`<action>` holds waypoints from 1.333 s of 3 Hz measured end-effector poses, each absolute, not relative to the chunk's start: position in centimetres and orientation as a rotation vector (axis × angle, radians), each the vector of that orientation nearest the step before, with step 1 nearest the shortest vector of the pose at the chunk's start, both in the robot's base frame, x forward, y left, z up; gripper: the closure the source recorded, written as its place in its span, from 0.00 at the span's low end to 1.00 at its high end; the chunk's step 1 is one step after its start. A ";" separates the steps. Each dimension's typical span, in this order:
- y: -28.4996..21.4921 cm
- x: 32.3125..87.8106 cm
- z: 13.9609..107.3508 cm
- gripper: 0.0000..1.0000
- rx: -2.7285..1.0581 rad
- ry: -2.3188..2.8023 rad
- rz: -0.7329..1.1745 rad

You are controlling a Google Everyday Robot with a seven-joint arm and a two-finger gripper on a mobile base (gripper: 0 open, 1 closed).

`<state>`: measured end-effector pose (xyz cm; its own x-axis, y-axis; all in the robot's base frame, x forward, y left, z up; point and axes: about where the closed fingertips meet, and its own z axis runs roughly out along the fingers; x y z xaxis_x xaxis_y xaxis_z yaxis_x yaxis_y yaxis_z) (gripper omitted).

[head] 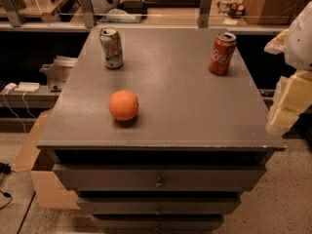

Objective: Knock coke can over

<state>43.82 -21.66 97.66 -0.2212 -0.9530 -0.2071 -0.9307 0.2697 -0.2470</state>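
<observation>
The coke can (pixel 222 53) is red with white script and a silver top. It stands upright near the back right corner of the grey cabinet top (pixel 185 106). My gripper (pixel 287 104) shows at the right edge of the camera view as pale blocky parts, off the cabinet's right side and well in front of and to the right of the can. It touches nothing.
A white-and-green drink can (pixel 111 48) stands upright at the back left. An orange (pixel 123 105) sits left of centre, towards the front. The cabinet has drawers (pixel 158 179) below. A cardboard box (pixel 39 169) stands on the floor at the left. Desks with clutter lie behind.
</observation>
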 end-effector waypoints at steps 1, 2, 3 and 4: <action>-21.7 43.8 97.7 0.00 -1.724 2.231 -0.100; -21.9 45.0 97.2 0.00 -1.638 2.224 -0.073; -22.2 50.8 96.3 0.00 -1.411 2.160 0.023; -22.4 56.7 95.8 0.00 -1.216 2.083 0.121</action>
